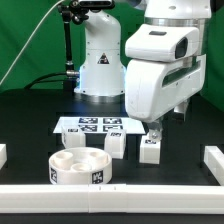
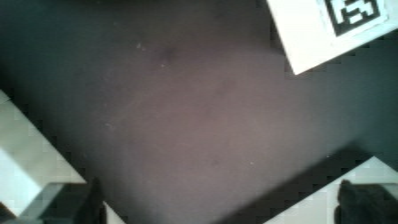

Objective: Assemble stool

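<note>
The round white compartmented seat (image 1: 80,166) lies on the black table at the front of the exterior view's left. Three small white tagged legs stand behind it: one (image 1: 73,141) by the marker board, one (image 1: 117,143) in the middle, one (image 1: 150,150) further right. My gripper (image 1: 157,126) hangs low just behind the right leg. In the wrist view my gripper (image 2: 214,202) is open, its dark fingertips (image 2: 68,200) wide apart, with black table and part of a white piece between them. A white tagged piece (image 2: 338,32) shows at one corner; I cannot tell which part it is.
The marker board (image 1: 92,125) lies flat behind the legs. Low white walls border the table at the front (image 1: 110,194), the exterior view's left (image 1: 3,155) and right (image 1: 212,160). The robot base (image 1: 100,60) stands at the back. A white strip (image 2: 18,140) runs along one wrist-view edge.
</note>
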{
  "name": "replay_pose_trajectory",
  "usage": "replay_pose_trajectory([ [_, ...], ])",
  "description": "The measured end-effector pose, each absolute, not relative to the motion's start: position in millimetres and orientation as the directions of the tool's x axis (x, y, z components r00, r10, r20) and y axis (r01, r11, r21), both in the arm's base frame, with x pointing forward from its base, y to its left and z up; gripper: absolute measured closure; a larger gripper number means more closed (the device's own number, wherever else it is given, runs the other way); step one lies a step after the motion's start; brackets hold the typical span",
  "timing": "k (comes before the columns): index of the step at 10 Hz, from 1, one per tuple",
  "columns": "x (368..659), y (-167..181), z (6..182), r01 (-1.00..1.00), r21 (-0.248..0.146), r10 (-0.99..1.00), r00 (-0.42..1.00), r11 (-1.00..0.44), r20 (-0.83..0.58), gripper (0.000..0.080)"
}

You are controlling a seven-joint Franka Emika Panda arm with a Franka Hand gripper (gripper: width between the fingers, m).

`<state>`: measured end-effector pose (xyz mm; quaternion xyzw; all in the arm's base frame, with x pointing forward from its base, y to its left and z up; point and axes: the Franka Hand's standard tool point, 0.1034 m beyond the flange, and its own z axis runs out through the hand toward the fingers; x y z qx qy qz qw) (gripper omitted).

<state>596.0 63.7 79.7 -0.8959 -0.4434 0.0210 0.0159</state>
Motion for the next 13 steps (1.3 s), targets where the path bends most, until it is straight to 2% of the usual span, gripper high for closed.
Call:
replay_pose_trajectory([
  [3,596.5,63.7,79.8,0.795,-0.047,0.796,0.605,-0.605,-0.023,0.0150],
  [4,596.5,56.2,80.1,0.839,-0.034,0.840,0.543,-0.543,-0.013,0.0150],
  [6,587.4,11.6,83.3,0.925,0.005,0.925,0.380,-0.380,-0.001,0.0150],
  [8,574.5,-9.9,83.0,0.941,0.018,0.941,0.338,-0.338,0.003,0.0150],
  [12,574.4,-8.1,80.8,0.940,0.014,0.940,0.342,-0.342,0.003,0.0150],
  [13,569.4,-15.3,74.1,0.961,0.033,0.962,0.274,-0.274,0.008,0.0150],
])
